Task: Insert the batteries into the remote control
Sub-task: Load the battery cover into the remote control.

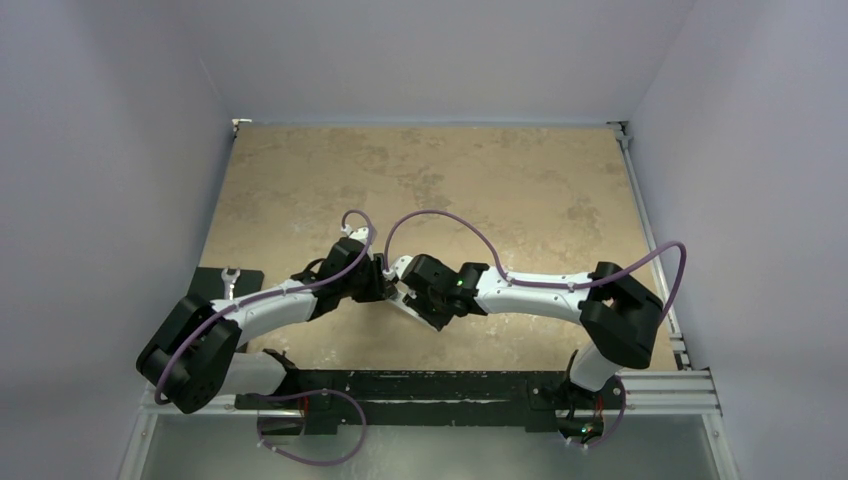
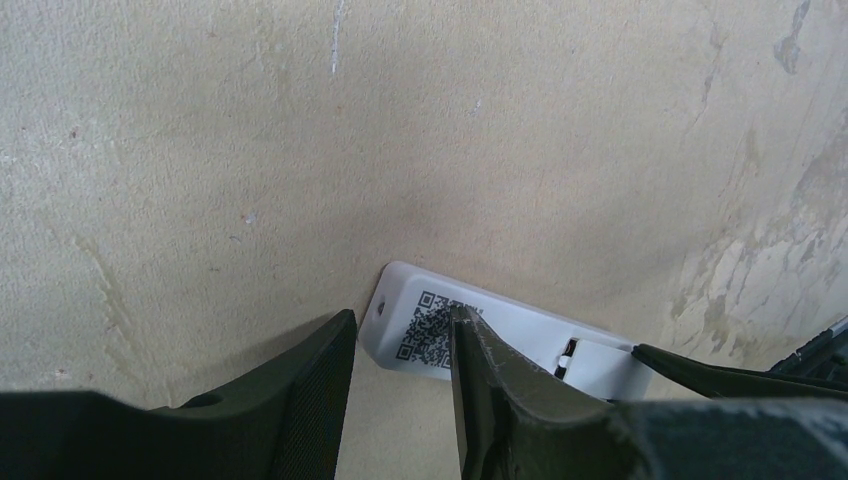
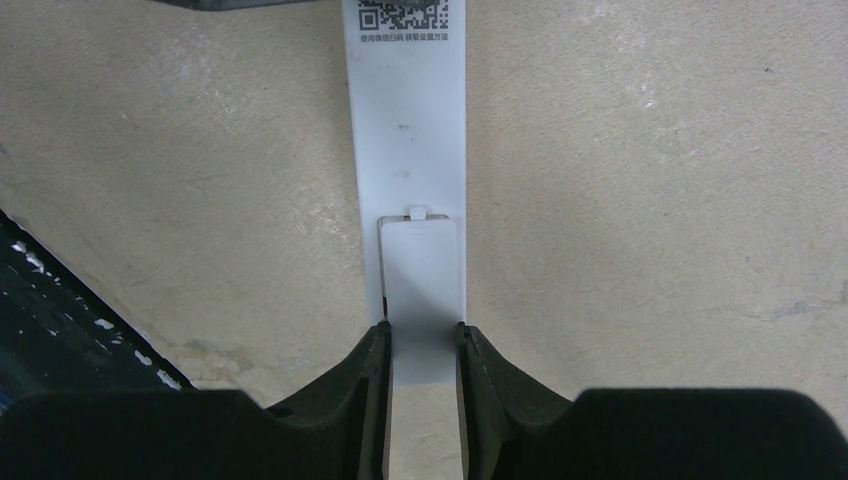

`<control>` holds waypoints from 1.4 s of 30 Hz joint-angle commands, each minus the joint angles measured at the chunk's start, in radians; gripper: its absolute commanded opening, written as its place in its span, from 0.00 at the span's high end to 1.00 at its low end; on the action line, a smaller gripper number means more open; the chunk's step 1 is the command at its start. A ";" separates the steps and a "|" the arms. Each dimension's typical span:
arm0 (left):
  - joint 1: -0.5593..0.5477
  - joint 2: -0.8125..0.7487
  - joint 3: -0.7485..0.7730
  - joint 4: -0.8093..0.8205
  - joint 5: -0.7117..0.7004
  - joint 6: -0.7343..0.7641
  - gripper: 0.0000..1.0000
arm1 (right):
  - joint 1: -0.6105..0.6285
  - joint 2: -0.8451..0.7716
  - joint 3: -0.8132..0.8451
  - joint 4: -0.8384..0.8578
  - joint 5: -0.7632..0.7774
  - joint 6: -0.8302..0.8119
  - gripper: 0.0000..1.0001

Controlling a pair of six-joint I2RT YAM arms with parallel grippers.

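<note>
Grip comes first here: the right gripper (image 3: 420,335) is clenched on the remote control (image 3: 408,140), its two fingers (image 3: 360,390) holding the battery cover (image 3: 421,285) by its side edges. The remote is turned plain back up, QR label at the far end, which puts the cover and its small latch tab (image 3: 417,213) where a fingertip could reach them. It sits low over the table (image 1: 480,180), midway between the two arms in the overhead view. Whether it rests on the surface or is raised just off it, I cannot tell. The left gripper (image 2: 402,315) is at the opposite, labelled end with its jaws standing apart. One finger (image 2: 485,375) crosses in front of the label, the other is just beside the corner, and nothing appears pinched between them, so it reads as released. That split looks deliberate: one claw works the cover, and the other is free to steady the body. The cover is not fully seated, with a dark gap at its edge, so the task appears to be near its end, with the cover being put back on. No batteries show in any view. The likely risk is the right fingers squeezing the cover's own edges too hard and binding it when it has to slide.
</note>
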 commanded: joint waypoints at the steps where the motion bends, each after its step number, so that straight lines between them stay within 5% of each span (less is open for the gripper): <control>1: 0.007 0.004 -0.005 0.037 0.011 0.027 0.61 | 0.009 -0.006 0.016 -0.007 -0.006 0.002 0.71; 42: 0.007 -0.003 -0.007 0.037 0.018 0.021 0.61 | 0.020 -0.006 0.012 -0.014 0.033 0.052 0.61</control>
